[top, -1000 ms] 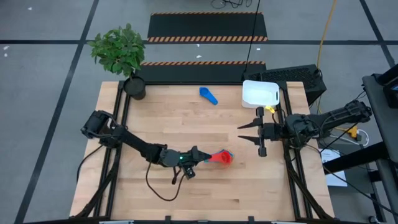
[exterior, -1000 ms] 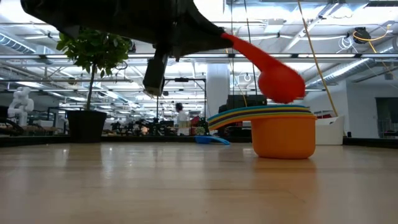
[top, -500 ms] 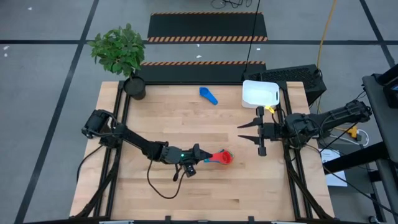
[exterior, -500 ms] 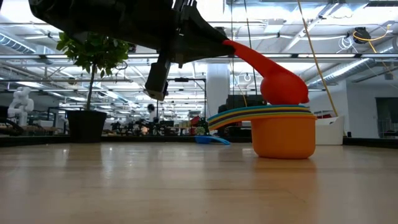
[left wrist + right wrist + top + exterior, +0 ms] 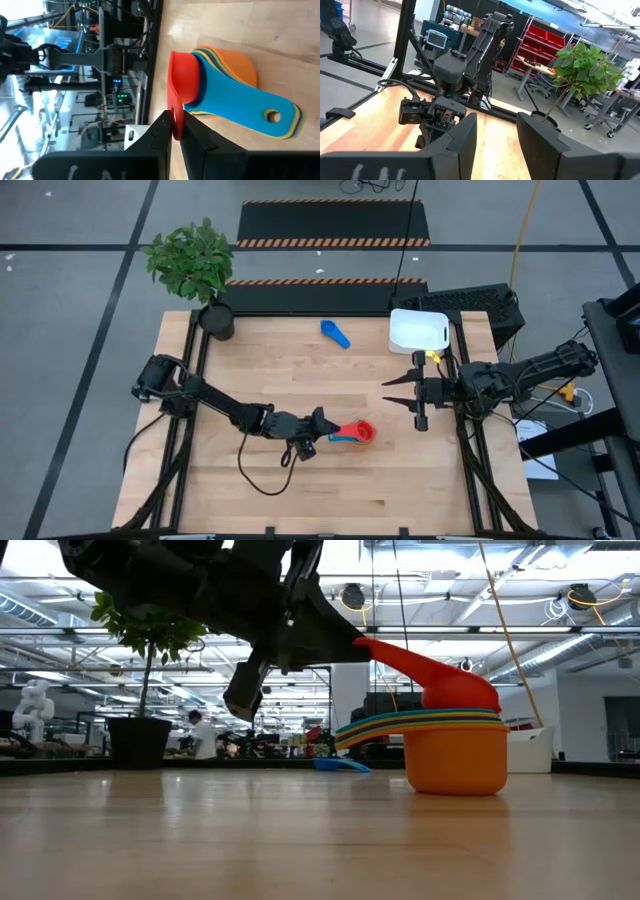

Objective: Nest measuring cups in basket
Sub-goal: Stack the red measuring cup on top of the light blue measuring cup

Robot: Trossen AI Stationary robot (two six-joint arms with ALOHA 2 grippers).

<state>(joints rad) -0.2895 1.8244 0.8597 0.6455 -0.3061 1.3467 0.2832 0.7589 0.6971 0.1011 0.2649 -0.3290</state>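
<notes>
A red measuring cup [image 5: 361,433] sits in the top of a nested stack of cups [image 5: 455,755], whose outermost cup is orange and stands on the table right of centre. My left gripper [image 5: 326,427] is shut on the red cup's handle, just left of the stack. A lone blue cup [image 5: 336,333] lies on the table near the far edge. The white basket [image 5: 418,332] stands at the far right. My right gripper [image 5: 386,393] hangs open above the table's right side, holding nothing. My left gripper pinches the red cup's flat handle [image 5: 176,119] between its two fingers, near the handle's free end. The fingers come from the table's left, slanting slightly down, along the handle. The red bowl [image 5: 458,692] rests in the stack, and the handle slopes up toward the fingers.
A potted plant [image 5: 216,320] stands at the far left corner. A loose black cable [image 5: 262,480] trails on the table under my left arm. Bare wood lies between the stack and the basket.
My left gripper has sunk a little and edged toward the table's far edge. The red cup, which hung tilted above the stack, has come down into the top of it, and its handle now slopes less steeply.
</notes>
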